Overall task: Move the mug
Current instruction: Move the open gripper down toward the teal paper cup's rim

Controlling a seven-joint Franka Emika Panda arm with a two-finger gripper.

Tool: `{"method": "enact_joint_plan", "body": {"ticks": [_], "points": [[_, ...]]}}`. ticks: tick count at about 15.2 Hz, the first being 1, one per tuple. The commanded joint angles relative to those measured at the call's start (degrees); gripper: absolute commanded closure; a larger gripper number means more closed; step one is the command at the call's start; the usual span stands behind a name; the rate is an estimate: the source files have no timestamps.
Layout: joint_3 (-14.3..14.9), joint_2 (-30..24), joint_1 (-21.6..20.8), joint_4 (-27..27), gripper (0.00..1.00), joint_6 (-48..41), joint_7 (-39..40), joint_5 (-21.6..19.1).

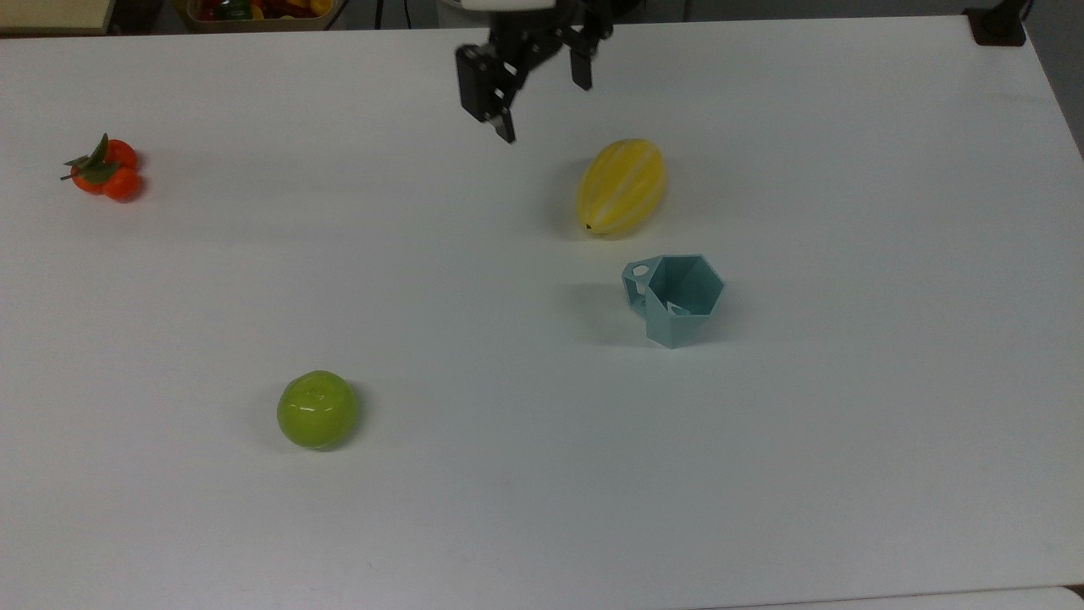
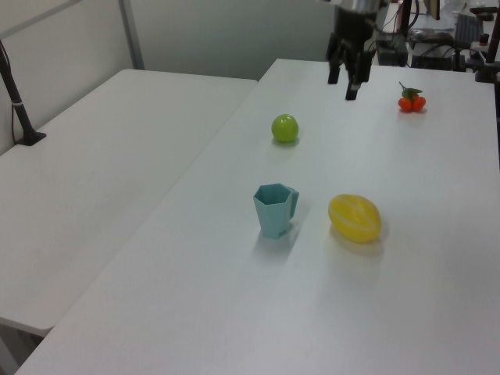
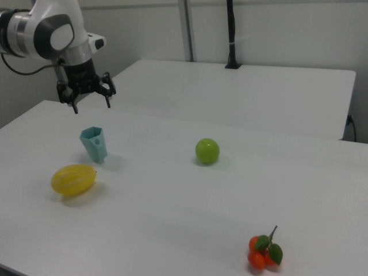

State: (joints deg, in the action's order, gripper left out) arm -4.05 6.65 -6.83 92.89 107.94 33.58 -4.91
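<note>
The pale teal mug stands upright on the white table. It has faceted sides and an angular handle that points to the top view's left. My gripper hangs open in the air with nothing between its fingers. It is above the table's far part in the top view, beyond the mug and to the upper left of it. In the right view it hovers just above and behind the mug, well apart from it.
A yellow striped melon lies close to the mug, between it and the gripper in the top view. A green apple and an orange cluster sit farther off. A second white table adjoins.
</note>
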Motion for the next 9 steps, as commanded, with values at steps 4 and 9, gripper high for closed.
{"method": "enact_joint_plan", "body": {"ticks": [4,9], "points": [[0.09,7.48,-3.98,0.98,0.00,9.20,0.26,0.25],[0.09,13.64,-6.79,0.63,0.00,15.45,-1.84,4.28]]}}
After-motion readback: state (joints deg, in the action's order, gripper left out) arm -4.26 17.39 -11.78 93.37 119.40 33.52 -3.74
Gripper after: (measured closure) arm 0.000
